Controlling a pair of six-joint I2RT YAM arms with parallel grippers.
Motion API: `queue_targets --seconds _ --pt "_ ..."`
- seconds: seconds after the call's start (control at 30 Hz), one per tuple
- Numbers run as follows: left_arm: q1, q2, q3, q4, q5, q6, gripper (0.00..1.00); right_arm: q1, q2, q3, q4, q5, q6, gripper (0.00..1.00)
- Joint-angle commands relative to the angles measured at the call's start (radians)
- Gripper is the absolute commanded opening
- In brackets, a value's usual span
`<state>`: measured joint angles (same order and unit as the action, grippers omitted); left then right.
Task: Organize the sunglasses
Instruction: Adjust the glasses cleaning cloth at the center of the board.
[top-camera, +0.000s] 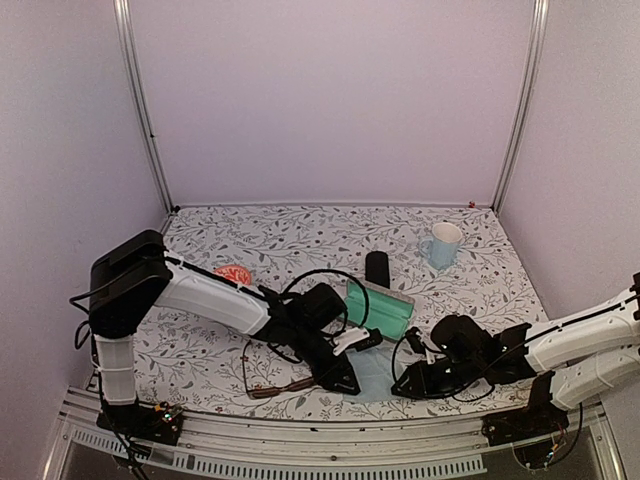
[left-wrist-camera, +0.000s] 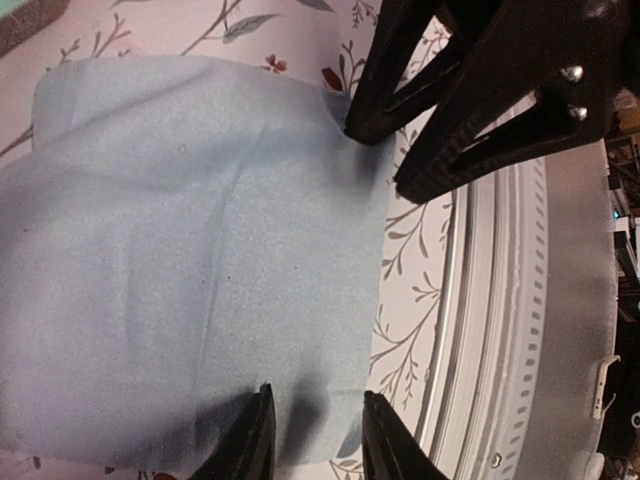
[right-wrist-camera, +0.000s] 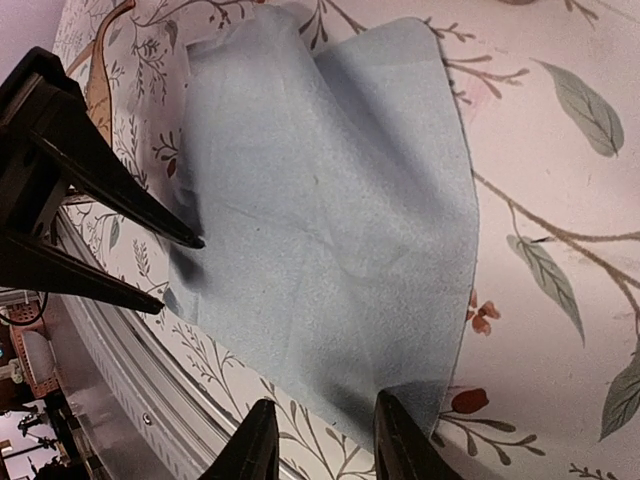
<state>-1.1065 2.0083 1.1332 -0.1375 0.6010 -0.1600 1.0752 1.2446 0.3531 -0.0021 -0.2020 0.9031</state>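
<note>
As the cloth (left-wrist-camera: 190, 260) is apparently to be folded, opposite edges are straddled by left hand (left-wrist-camera: 318, 398) and right hand (right-wrist-camera: 325, 402), both narrow, nothing gripped.

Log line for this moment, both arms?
left gripper open at blue cloth edge | right gripper open at cloth edge | brown sunglasses unheld on table

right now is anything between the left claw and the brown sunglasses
Nothing visible. The brown sunglasses lie on the table right beside the left claw, with no object between them. The claw points the other way, though, its fingers straddling an edge of the blue cloth.
</note>
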Motion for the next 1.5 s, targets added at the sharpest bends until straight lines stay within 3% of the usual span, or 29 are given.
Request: queue_targets --seconds 0.0,0.43,0.67,1.0,1.47 --pt "-0.022 -0.005 0.009 -0.175 -0.001 0.045 0.31 0.039 -0.016 -0.016 -0.138 0.014 0.047 0.34" --pt "-0.022 -0.009 0.052 -0.281 0.02 0.109 0.27 0.034 -0.084 0.055 -0.206 0.093 0.032 0.37" --pt "-0.009 -0.032 0.096 -0.28 -0.027 0.119 0.37 -0.07 -0.099 0.123 -0.228 0.146 -0.052 0.37" --pt "0.062 -0.088 0.136 -0.169 -0.095 0.045 0.41 -0.212 0.07 0.214 -0.161 0.118 -0.246 0.36" --pt "0.16 -0.051 0.11 -0.162 -0.19 0.029 0.41 -0.224 0.282 0.28 -0.041 0.021 -0.314 0.33"
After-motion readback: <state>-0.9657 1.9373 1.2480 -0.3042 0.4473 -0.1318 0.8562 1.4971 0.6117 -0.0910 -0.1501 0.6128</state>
